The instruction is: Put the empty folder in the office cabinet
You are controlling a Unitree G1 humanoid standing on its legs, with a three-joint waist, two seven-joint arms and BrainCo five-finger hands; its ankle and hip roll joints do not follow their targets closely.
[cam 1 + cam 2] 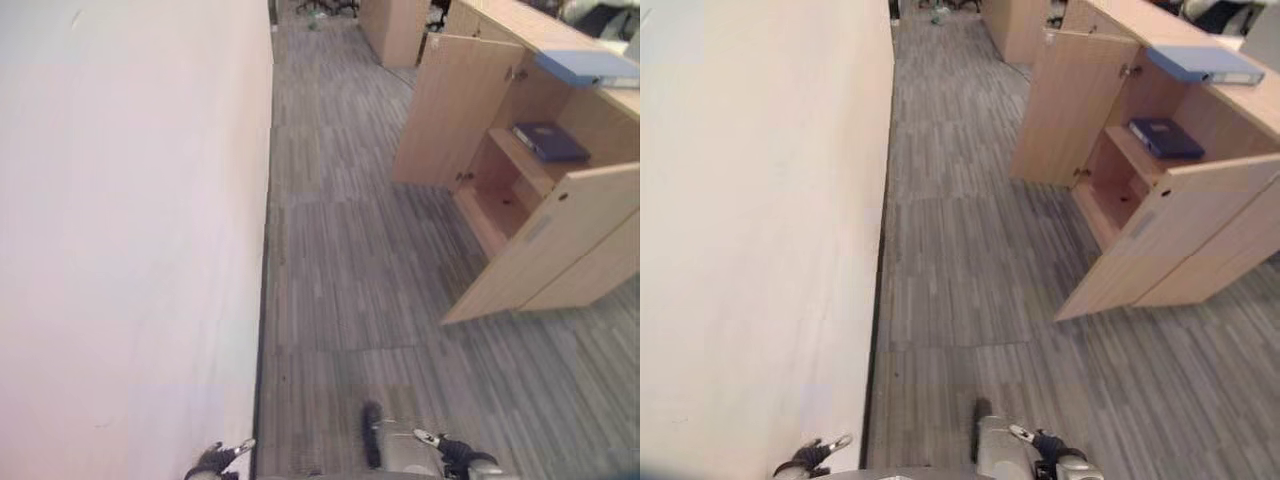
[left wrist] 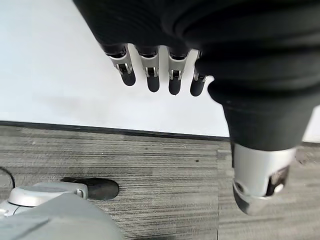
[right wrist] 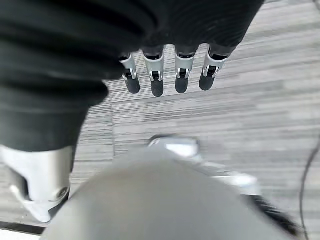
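Fingers [image 2: 150, 75] of the left hand [image 2: 165, 35] hang straight and slack, holding nothing, close to the white wall [image 1: 130, 220]. The right hand [image 3: 170, 35] is the same: fingers [image 3: 157, 80] loose and apart over the grey floor [image 1: 340, 260], empty. Both hands sit low at the robot's sides.

The light blue folder [image 1: 585, 66] lies flat on top of the wooden cabinet [image 1: 560, 250], well ahead and off to the robot's right. Its long axis runs roughly across the cabinet top. Both cabinet doors stand open, and a dark blue folder [image 1: 550, 141] already lies on the shelf [image 1: 520, 160] inside.

Judging by the layout, the right hand is the nearer one, and the robot must first walk closer and turn right before reaching.
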